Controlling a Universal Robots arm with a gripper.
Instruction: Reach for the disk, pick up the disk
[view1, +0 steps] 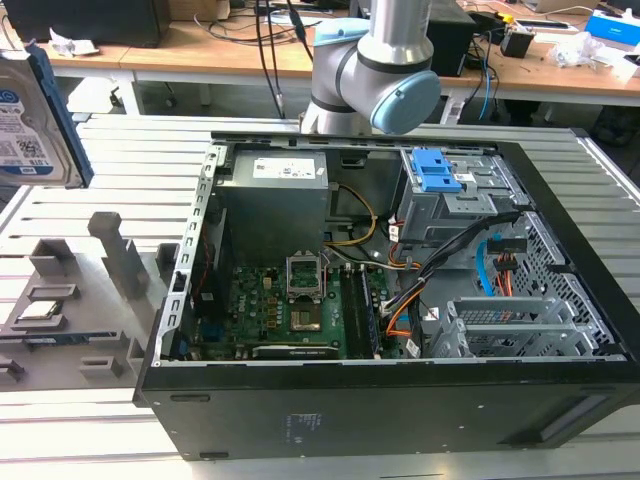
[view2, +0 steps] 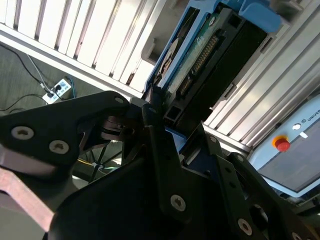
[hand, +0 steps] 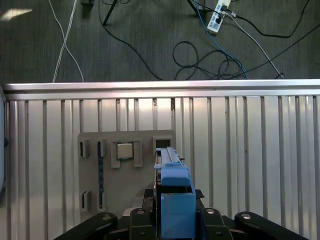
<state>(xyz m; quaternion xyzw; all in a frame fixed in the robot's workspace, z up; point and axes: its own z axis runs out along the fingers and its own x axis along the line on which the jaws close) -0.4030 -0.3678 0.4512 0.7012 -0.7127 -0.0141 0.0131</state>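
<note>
Pick-up step looks done, as I judge: the jaws are clenched on the disk (hand: 175, 202), which sits edge-on between them in the first wrist view. In the second wrist view the disk (view2: 210, 55) shows its connector side. In the exterior view the disk (view1: 35, 120) hangs upright at that view's left, lifted clear of the grey holder (view1: 60, 300) and apart from the PC case (view1: 400, 330). Under it is the holder w/ a chip (hand: 124, 150), on the slatted worktop (hand: 250, 150). Any further move calls for a firm grip, I think, since the hold is on thin edges only.

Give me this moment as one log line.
gripper: shut on disk | disk: upright, held clear above gray fixture | chip: seated in fixture | computer case: open, beside fixture
</note>
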